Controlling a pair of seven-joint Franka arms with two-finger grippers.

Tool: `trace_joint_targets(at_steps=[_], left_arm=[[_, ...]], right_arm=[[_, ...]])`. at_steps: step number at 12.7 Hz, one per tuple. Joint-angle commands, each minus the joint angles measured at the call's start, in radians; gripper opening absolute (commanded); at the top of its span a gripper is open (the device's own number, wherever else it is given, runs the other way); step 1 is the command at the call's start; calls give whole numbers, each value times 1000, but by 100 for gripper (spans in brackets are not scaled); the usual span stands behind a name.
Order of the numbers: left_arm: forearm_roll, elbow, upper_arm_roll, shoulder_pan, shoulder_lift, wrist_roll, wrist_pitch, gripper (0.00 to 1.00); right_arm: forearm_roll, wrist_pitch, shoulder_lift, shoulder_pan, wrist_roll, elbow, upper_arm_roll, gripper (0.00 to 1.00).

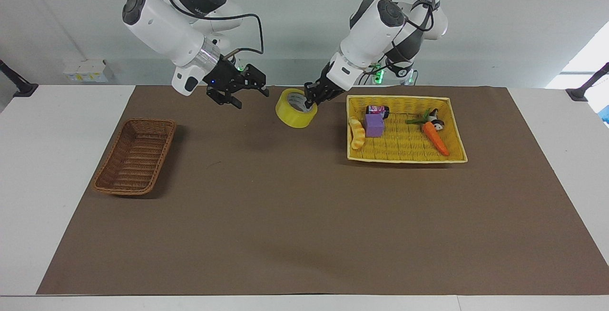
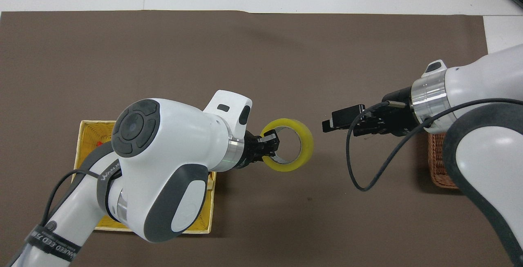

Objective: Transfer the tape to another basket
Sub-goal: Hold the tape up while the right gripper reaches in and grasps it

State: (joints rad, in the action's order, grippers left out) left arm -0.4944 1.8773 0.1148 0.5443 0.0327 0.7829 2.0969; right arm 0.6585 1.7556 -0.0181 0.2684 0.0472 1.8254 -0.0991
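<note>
The tape (image 1: 291, 114), a yellow ring with a pale core, hangs tilted above the brown mat, between the two baskets. My left gripper (image 1: 310, 103) is shut on its rim, one finger inside the ring; in the overhead view the left gripper (image 2: 271, 148) grips the tape (image 2: 305, 145) on the side toward the yellow basket. My right gripper (image 1: 250, 98) hovers open over the mat beside the tape, empty, its fingers pointing at the roll. The right gripper (image 2: 331, 124) stands a short gap from the ring. The brown wicker basket (image 1: 135, 156) is empty at the right arm's end.
A yellow woven basket (image 1: 407, 158) at the left arm's end holds a carrot (image 1: 435, 137), a purple block (image 1: 374, 125), a small jar (image 1: 378, 110) and a pale yellow piece (image 1: 357, 132). My right arm covers most of the brown basket (image 2: 438, 171) in the overhead view.
</note>
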Motion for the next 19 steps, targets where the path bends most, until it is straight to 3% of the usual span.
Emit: trace_joint_targets(at_steps=[1, 4, 9, 11, 16, 17, 19], left_arm=[[-23, -3, -6, 0, -16, -16, -17, 0], [-23, -1, -6, 0, -16, -16, -17, 0], [-23, -1, -4, 0, -17, -20, -15, 0], [-24, -3, -4, 0, -16, -20, -9, 0], [-39, -3, -4, 0, -14, -25, 21, 0], [-39, -3, -4, 0, -14, -25, 28, 0], [-52, -3, -4, 0, -13, -25, 41, 0]], right_arm=[[146, 53, -7, 17, -85, 83, -2, 100], [202, 139, -16, 64, -124, 149, -2, 100], [194, 163, -2, 69, -214, 170, -4, 100], [193, 179, -2, 74, -224, 170, -2, 90], [190, 185, -5, 98, -222, 173, -2, 89], [185, 185, -5, 97, -228, 173, -4, 83], [162, 183, -3, 95, -218, 172, -2, 14]])
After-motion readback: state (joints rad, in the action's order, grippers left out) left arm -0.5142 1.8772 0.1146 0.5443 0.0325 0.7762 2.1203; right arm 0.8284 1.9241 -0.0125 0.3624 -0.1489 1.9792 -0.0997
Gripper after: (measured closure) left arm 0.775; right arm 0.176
